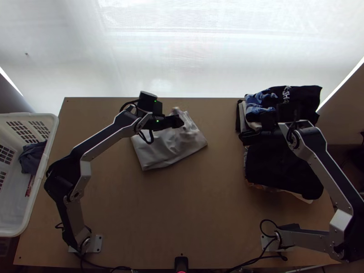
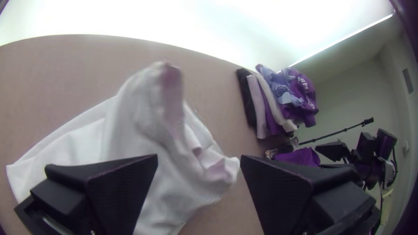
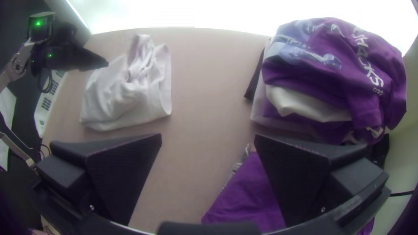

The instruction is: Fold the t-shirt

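Upper right: white lettering (image 1: pixel 286 94) on piled clothes (image 1: pixel 307 99). Left gripper (image 1: pixel 179 121), spread wide, over white shirt (image 1: pixel 166 152), upper centre-left; right gripper (image 1: pixel 245 138) spread wide.

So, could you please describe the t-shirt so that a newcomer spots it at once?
On the wooden table, look left of centre near the far edge, beneath the left hand. The t-shirt is white, rumpled and by itself; the clothes at the right are stacked and mostly dark.
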You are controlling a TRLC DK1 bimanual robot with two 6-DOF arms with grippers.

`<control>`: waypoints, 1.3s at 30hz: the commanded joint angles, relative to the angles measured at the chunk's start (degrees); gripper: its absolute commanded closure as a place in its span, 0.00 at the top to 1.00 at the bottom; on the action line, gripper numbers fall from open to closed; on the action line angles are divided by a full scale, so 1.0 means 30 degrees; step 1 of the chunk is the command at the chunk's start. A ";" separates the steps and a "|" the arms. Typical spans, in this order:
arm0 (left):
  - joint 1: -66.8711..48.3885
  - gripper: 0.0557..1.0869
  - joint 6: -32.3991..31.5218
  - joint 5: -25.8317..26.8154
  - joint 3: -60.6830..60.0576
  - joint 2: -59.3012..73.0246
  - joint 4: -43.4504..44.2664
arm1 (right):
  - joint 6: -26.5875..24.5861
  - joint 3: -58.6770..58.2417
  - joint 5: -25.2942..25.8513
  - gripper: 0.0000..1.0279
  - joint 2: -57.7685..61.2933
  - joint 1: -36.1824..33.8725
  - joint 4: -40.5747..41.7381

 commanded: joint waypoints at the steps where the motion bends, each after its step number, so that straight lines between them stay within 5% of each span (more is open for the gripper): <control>1: 0.0161 0.96 -0.0359 -0.0001 0.0718 -0.0201 0.0478 | 0.0485 -0.1280 -0.0004 0.96 -0.0354 0.0996 0.0692; 6: 0.1392 0.96 0.0051 0.0028 0.0513 -0.1577 -0.0430 | 0.0309 -0.0606 0.0054 0.96 0.0085 0.3164 0.2098; 12: 0.2798 0.96 0.3537 -0.1613 -0.0952 -0.3306 -0.4004 | 0.1100 0.3906 0.0171 0.96 0.3952 0.6445 0.1483; 17: 0.3765 0.96 0.4416 -0.2169 -0.3179 -0.5445 -0.4444 | 0.3239 0.7568 -0.3139 0.96 0.7966 0.7061 0.0487; 21: 0.4029 0.96 0.4797 -0.2521 -0.4790 -0.6236 -0.4356 | 0.4030 1.0146 -0.4223 0.96 1.1335 0.7500 -0.0099; 27: 0.4204 0.96 0.4856 -0.2902 -0.5698 -0.6763 -0.4356 | 0.6755 1.3662 -0.6391 0.96 1.5935 0.6680 -0.1857; 39: 0.4439 0.96 0.4797 -0.2931 -0.5845 -0.6851 -0.4121 | 0.6110 1.2871 -0.4516 0.96 1.7458 0.4600 -0.2326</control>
